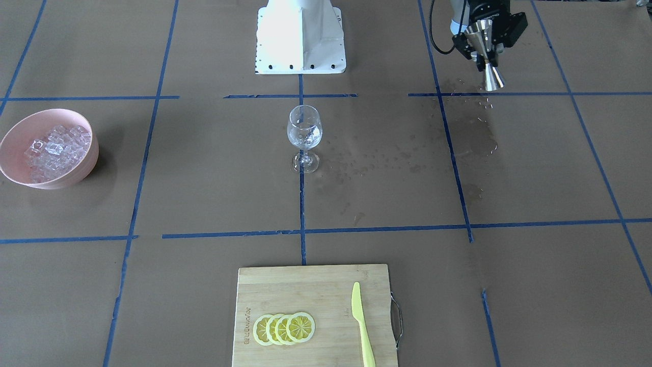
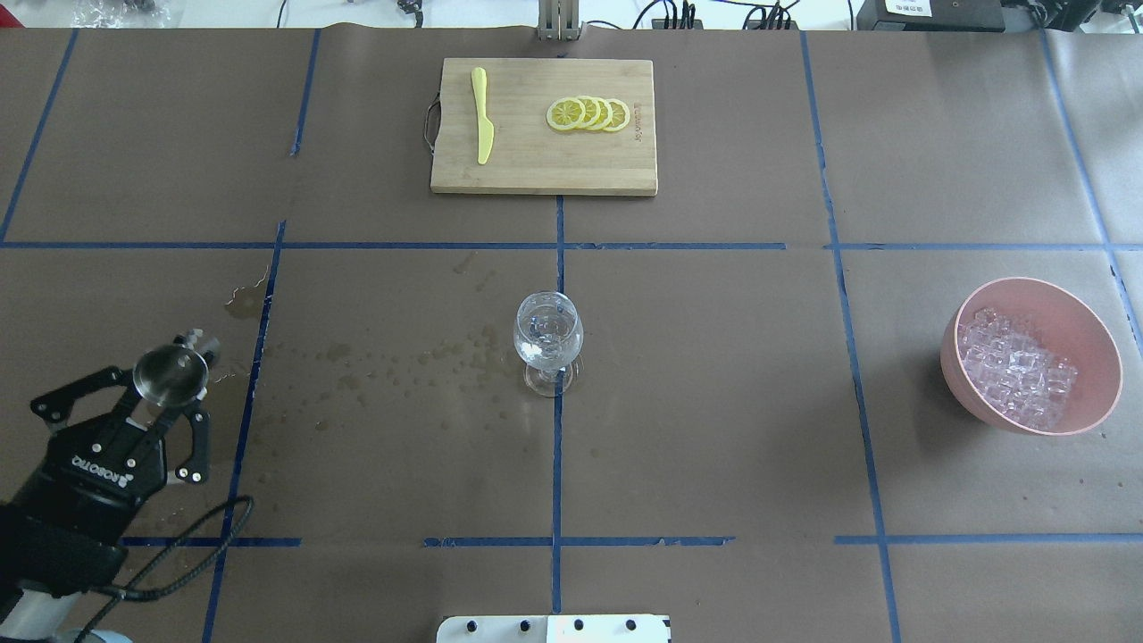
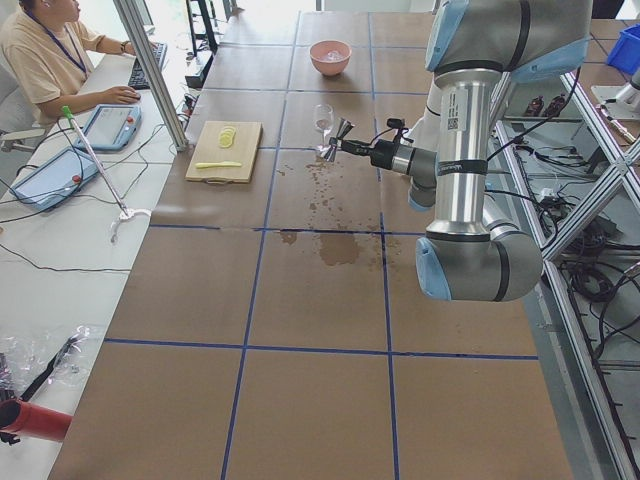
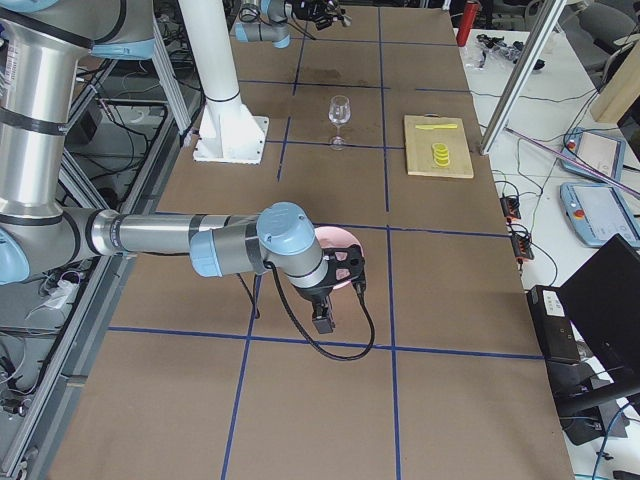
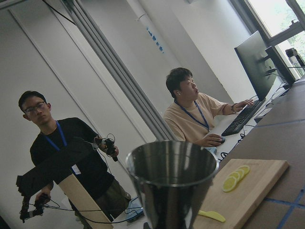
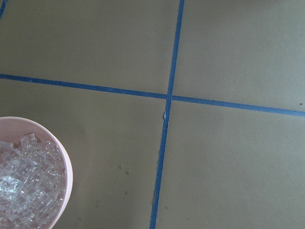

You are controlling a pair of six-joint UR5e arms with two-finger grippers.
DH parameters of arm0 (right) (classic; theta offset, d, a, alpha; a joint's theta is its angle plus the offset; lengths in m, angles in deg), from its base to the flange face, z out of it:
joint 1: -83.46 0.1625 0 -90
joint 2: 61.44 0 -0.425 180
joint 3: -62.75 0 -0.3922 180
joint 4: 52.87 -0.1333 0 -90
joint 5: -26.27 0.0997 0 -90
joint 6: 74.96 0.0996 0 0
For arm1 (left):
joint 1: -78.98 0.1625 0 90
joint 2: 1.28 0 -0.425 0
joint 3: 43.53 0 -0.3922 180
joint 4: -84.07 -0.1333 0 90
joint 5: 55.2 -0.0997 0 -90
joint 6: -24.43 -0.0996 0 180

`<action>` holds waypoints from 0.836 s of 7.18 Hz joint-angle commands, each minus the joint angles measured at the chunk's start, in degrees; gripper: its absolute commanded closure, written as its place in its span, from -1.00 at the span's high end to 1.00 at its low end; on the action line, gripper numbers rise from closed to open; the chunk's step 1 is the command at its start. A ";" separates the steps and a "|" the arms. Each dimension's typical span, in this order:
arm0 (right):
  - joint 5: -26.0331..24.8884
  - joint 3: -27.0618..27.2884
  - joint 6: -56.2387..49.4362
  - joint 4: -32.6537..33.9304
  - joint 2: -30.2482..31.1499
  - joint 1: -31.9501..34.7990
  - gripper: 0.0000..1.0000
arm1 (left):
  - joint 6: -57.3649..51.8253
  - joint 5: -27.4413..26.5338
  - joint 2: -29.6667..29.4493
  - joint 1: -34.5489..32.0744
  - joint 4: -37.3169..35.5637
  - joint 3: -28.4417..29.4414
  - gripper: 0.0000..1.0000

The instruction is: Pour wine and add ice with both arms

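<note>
A metal measuring cup [image 2: 171,372] is clamped upright in the left gripper [image 2: 168,395], which is held level at the overhead view's lower left. The right arm [image 4: 160,235] is stretched low, with the right gripper [image 4: 348,270] beside the pink bowl [image 2: 1103,357] of ice [image 2: 1013,366]. Whether its fingers are apart or together cannot be told.

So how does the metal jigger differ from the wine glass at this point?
The jigger is opaque polished steel; the wine glass is clear. The jigger is two joined cones; the wine glass has a round bowl on a stem. The jigger hangs clamped at its waist in the left gripper; the wine glass stands free on the table. Both are upright, mouths up.
</note>
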 commanded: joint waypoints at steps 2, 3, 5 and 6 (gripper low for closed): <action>-0.02 -0.05 -0.05 0.00 0.16 0.21 1.00 | 4.53 17.64 -2.73 -20.63 -10.76 0.67 -1.00; -0.02 0.04 -0.05 0.00 0.16 0.21 1.00 | 19.88 38.55 -2.82 -31.23 -17.58 3.28 -1.00; -0.10 0.04 1.08 -0.09 0.25 0.30 1.00 | 30.30 66.21 -8.16 -44.93 -28.23 7.87 -1.00; -0.28 0.04 2.31 -0.18 0.25 0.30 1.00 | 32.93 70.71 -6.53 -45.05 -31.59 9.62 -1.00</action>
